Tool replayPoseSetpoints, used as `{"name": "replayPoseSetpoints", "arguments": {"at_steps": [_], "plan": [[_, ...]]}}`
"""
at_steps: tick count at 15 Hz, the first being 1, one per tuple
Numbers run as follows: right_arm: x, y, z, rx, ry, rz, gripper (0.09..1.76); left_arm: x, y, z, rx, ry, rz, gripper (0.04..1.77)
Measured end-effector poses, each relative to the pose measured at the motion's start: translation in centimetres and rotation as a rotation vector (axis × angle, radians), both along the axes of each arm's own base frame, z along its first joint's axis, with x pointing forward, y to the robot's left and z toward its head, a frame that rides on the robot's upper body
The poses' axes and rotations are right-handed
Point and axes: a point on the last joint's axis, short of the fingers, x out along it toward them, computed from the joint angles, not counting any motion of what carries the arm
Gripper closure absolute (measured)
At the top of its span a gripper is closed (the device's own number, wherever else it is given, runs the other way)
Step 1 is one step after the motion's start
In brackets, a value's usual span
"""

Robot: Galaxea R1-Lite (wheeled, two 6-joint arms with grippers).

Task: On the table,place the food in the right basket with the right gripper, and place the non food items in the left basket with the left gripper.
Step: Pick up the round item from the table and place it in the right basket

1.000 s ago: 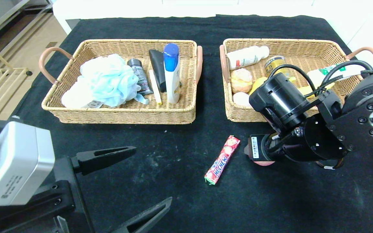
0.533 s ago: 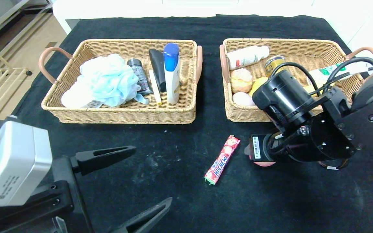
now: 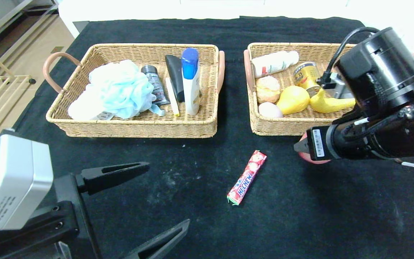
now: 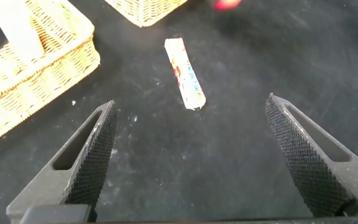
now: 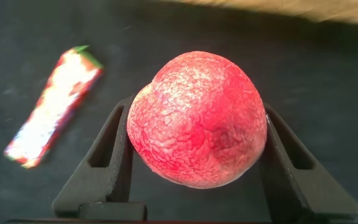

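1. the right gripper holds a red fruit between its two fingers, just in front of the right basket and clear of the cloth. the fruit is round and bulges past the fingers, so it could likely roll out if the grip loosens or the arm jolts.
2. the fruit sits low against the basket's front wall. if the arm does not lift enough, it may knock the rim and push the basket or lose the fruit.
3. the basket's near side already holds an egg, a lemon and a banana. a drop there could hit the egg.
4. the candy lies on the cloth, well apart from both baskets, not yet sorted.
5. the left gripper hangs wide open and empty near the candy. since candy is food, taking it with this arm would be a mistake.
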Motion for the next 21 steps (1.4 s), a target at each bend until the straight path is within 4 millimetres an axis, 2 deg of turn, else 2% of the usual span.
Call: {"name": "replayPoseSetpoints", "arguments": {"at_steps": [5, 8, 11, 16, 21], "plan": [[0.6, -4.3, 2.5, -0.058, -0.087, -0.056, 0.66, 0.0, 0.0, 0.0, -0.001, -0.001, -0.001, 0.09], [1.0, -5.9, 4.0, -0.061, -0.14, -0.101, 0.66, 0.0, 0.0, 0.0, 0.0, 0.0, -0.002, 0.09], [2.6, -6.7, 5.1, -0.048, -0.243, -0.135, 0.66, 0.0, 0.0, 0.0, 0.0, 0.0, -0.003, 0.09], [5.9, -7.8, 5.4, -0.026, -0.379, -0.204, 0.66, 0.0, 0.0, 0.0, 0.0, 0.0, -0.003, 0.09], [9.3, -8.5, 4.5, 0.006, -0.469, -0.265, 0.66, 0.0, 0.0, 0.1, -0.002, -0.002, -0.003, 0.09]]}}
